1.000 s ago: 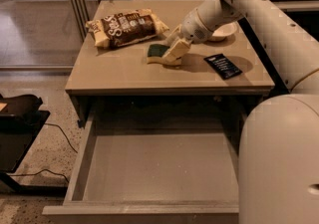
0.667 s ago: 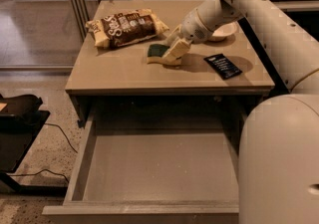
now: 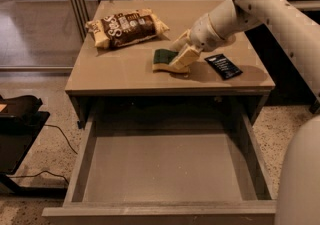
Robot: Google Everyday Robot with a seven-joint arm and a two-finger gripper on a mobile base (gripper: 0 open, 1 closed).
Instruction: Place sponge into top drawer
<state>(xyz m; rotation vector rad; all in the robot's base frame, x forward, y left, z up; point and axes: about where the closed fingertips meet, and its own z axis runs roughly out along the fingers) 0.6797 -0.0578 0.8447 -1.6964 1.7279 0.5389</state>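
On the tabletop, a little right of its middle and toward the near edge, lies the sponge (image 3: pixel 162 58), flat, its dark green scouring face up and a strip of pale yellow foam showing along its near side. The gripper (image 3: pixel 183 59) is at the sponge's right end, low over the table (image 3: pixel 125 75) and closed on the sponge. The pale arm (image 3: pixel 235 15) slants down to it from the far right corner. Just right of the gripper, apart from the sponge, a flat dark blue packet (image 3: pixel 223 65) lies on the wood, turned slightly askew. Well to the left and farther back, a brown and cream snack bag (image 3: pixel 127 28) lies on its side, printed face up, well apart from the sponge. Below the tabletop the top drawer (image 3: pixel 160 166) is pulled out toward the near side, nearly as wide as the table, with low walls on the left and right and a front rail along the near edge. Its flat grey bottom shows bare from wall to wall, and the sponge is on the table above it, not inside. Left of the table, a black object (image 3: pixel 20 119) sits on the speckled floor (image 3: pixel 40 86) with a thin cable (image 3: pixel 56 133) trailing beside it. At the near right, the robot's rounded white body (image 3: pixel 302 179) covers the drawer's right front corner.
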